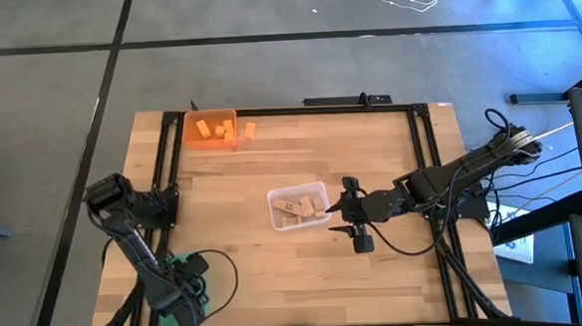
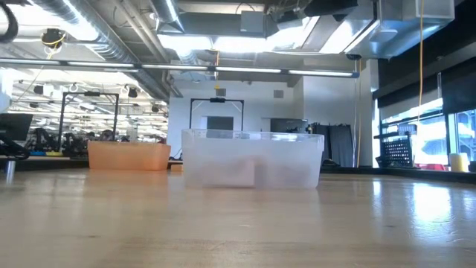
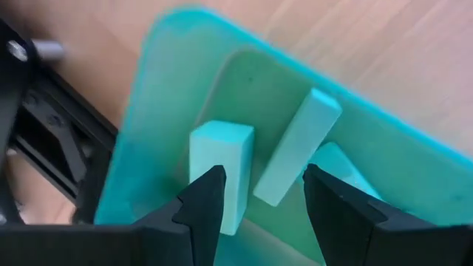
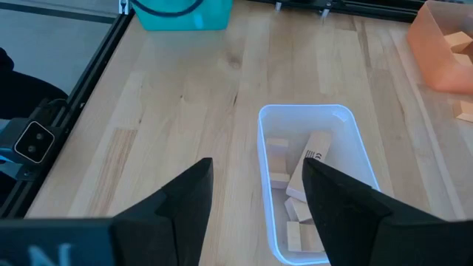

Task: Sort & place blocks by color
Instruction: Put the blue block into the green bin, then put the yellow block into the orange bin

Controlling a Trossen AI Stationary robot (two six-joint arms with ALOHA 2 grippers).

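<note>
Sort looks nearly done, judging by current layout.

Table (image 1: 277,274): no loose blocks seen on open wood except one.

Clear bin (image 1: 298,209), mid-table: tan blocks (image 1: 303,206) piled inside, approx 5–6 visible in right wrist view. Tan group looks sorted.

Orange bin (image 1: 209,128), far edge: 3 or so orange blocks (image 1: 212,130) inside. One orange block (image 1: 249,131) lying on table just beside bin, outside rim. Likely the only item left to place.

Green bin (image 3: 185,89), near-left corner under left arm: green blocks (image 3: 222,166) inside; one standing upright, one long piece leaning beside it, third partly visible behind finger.

Left gripper (image 3: 259,203): directly over green bin, jaws apart, straddling the leaning block w/o clamping; nothing held. Reads as a drop-off just completed, but that's a guess.

Right gripper (image 1: 342,212): just beside clear bin, jaws apart, empty, hovering above table.

Hard to tell / hidden:
- Green bin mostly covered by left arm in high view; full green count not checkable.
- Low view shows only clear bin and orange bin walls; contents behind frosted plastic a blur, no grippers in shot.
- Tan pile overlapping, exact count uncertain.
- Orange bin cut off at edge in right wrist view.
- Stray orange block: touching bin wall or just apart, can't tell.
</note>
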